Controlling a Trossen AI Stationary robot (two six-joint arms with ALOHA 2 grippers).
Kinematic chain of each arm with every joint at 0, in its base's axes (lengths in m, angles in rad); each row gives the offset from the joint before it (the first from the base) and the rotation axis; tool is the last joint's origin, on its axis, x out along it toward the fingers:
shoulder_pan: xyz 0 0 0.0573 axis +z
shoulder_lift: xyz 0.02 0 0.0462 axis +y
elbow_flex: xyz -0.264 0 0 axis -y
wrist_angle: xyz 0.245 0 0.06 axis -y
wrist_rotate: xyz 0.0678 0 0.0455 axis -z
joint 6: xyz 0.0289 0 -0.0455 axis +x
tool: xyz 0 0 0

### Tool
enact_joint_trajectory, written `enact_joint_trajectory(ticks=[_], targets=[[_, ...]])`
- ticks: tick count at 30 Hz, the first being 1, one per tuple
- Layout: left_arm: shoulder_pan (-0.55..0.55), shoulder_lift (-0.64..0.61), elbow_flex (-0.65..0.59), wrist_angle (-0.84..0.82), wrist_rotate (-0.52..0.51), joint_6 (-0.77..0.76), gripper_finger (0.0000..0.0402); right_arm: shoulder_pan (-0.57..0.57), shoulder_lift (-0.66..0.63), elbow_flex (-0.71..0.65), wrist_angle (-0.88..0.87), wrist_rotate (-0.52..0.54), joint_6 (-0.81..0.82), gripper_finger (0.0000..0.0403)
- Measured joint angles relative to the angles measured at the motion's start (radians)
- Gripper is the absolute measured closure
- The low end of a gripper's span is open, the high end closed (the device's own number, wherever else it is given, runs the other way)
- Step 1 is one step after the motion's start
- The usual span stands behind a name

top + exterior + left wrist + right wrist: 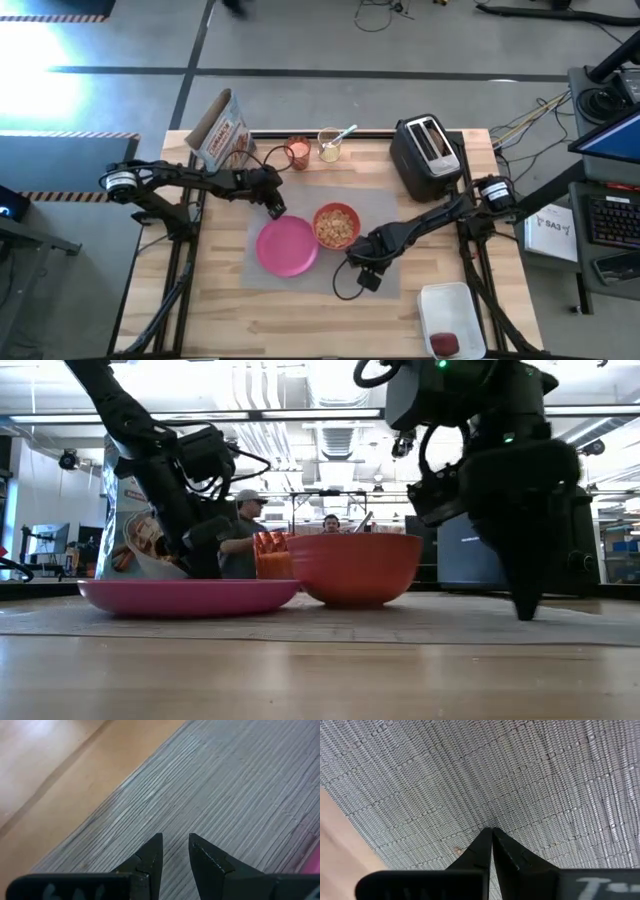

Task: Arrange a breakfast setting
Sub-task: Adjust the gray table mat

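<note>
Left gripper: the left gripper [277,208] hovered low over the grey translucent mat [300,285], just beside the far rim of the round pink plate [287,246]; its fingers [150,854] stood slightly apart with nothing between them.
Right gripper: the right gripper [367,281] pressed tip-down on the mat at its near right part, fingers [485,845] shut together on nothing.
Key relation: the plate lay toward the near side from the left gripper, with the orange-red bowl [337,225] touching or nearly touching the plate's right edge; the bowl held cereal.
Nearer arm: the left arm was nearer the small orange cup [298,152] and the cereal bag [220,128]; the right arm was nearer the black toaster [427,150] and the white tray [452,305].
Pieces not yet set: the cup stood off the mat near the far edge, beside a glass jar [330,145] with a utensil in it; a squarish dark red thing [444,343] sat in the white tray at the near right corner. No toast slice was visible.
Stage, as a judgement: plate and bowl seemed placed; cup, spoon, dark red thing and toast remained.
Surface: a woven mat on a pale wooden tabletop [200,320]; it might slide or wrinkle under a pressing gripper.
Room: a workshop, with two people [245,525] seated beyond the tabletop in the low view.
</note>
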Motion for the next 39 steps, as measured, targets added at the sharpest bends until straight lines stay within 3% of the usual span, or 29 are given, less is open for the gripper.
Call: enact_joint_trajectory(ticks=[8, 18, 33, 39], targets=[[-0.024, 0.0, 0.0, 0.075, 0.055, -0.035, 0.0326, 0.031, 0.002, -0.001, -0.151, -0.026, 0.033, 0.0394], [-0.092, 0.0, 0.0, 0.086, 0.076, -0.045, 0.0326, 0.03, 0.003, -0.009, -0.286, 0.017, 0.033, 0.0394], [-0.11, -0.001, 0.0, 0.104, 0.071, -0.055, 0.0326, 0.032, -0.004, -0.006, -0.307, 0.046, 0.033, 0.0394], [-0.11, -0.001, 0.0, 0.11, 0.068, -0.046, 0.0326, 0.031, -0.01, 0.029, -0.234, 0.071, 0.032, 0.0394]])
